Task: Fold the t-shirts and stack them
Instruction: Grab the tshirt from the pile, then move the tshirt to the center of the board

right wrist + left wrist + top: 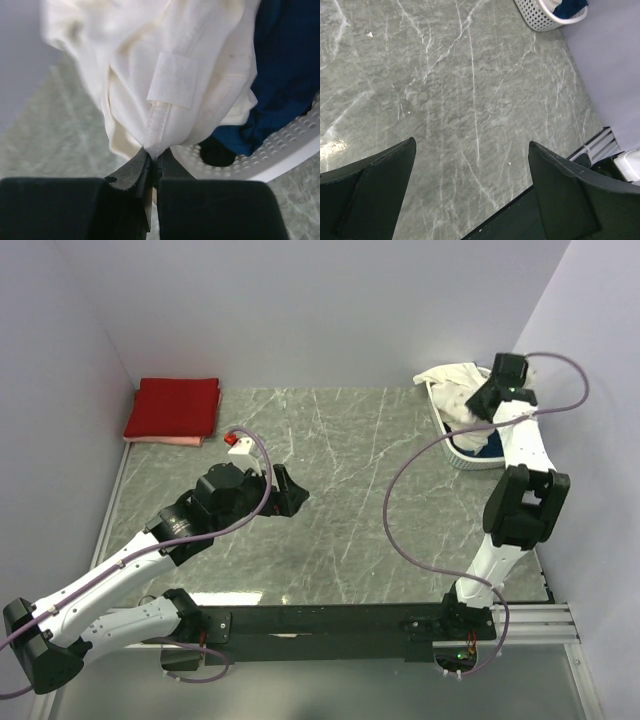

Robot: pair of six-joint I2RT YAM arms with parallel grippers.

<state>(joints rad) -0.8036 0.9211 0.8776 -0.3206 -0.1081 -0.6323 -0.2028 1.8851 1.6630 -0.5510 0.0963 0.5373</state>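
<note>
Marble tabletop (340,440); left tool (472,145) gapes unladen; wrist view: right tool (152,161) pinches cream t-shirt (145,55).

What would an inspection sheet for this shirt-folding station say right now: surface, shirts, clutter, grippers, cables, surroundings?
Surface: grey marbled table, with a glare patch near the left arm.
Job's things: red t-shirt folded on top of pale pink t-shirt, far left corner; cream t-shirt bunched over the basket.
Clutter: navy cloth inside the basket.
Grippers: left gripper open, empty, over the table; right gripper shut on the cream t-shirt.
Cables: purple cables loop off both arms.
Surroundings: plain lilac walls.
</note>
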